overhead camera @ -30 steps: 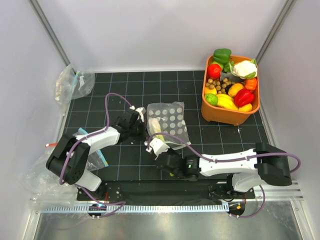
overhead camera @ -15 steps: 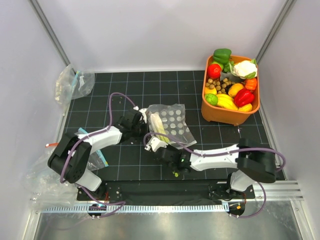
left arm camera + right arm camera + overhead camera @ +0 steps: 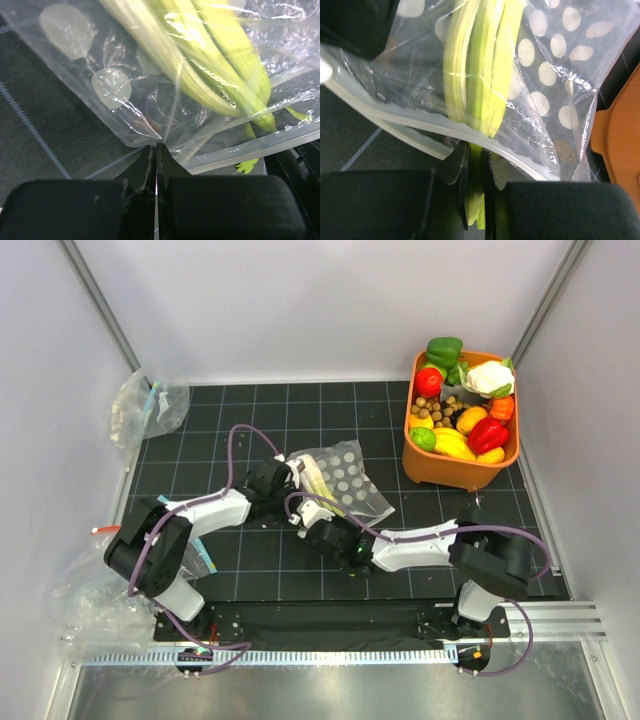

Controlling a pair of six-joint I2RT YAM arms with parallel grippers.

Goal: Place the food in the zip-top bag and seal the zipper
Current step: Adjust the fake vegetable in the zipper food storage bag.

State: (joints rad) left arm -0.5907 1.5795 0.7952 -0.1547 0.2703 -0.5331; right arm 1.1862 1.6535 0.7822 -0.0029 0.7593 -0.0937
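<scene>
Pinching the edge of the dotted bag [image 3: 350,475], the left gripper [image 3: 156,151] has its fingers clenched flat together on a fold of the clear plastic, with no gap between them. The right gripper [image 3: 476,167] comes at the bag's mouth from the near side. Its fingers are nearly closed, grasping the pale-green end of the celery stalk [image 3: 480,75] that sticks out past the mouth. Most of the stalk already lies inside the bag and shows through the plastic among the white dots. The zipper strip [image 3: 400,129] runs across the right wrist view just above those fingers, with the stalk crossing it, so the mouth is not pressed shut there.

From above, the bag sits near the middle of the black gridded table [image 3: 250,420], between the two grippers, its mouth turned toward the arms. An orange basket [image 3: 450,472] full of toy produce stands well apart at the right. Another clear bag [image 3: 148,405] lies crumpled at the far left corner.
</scene>
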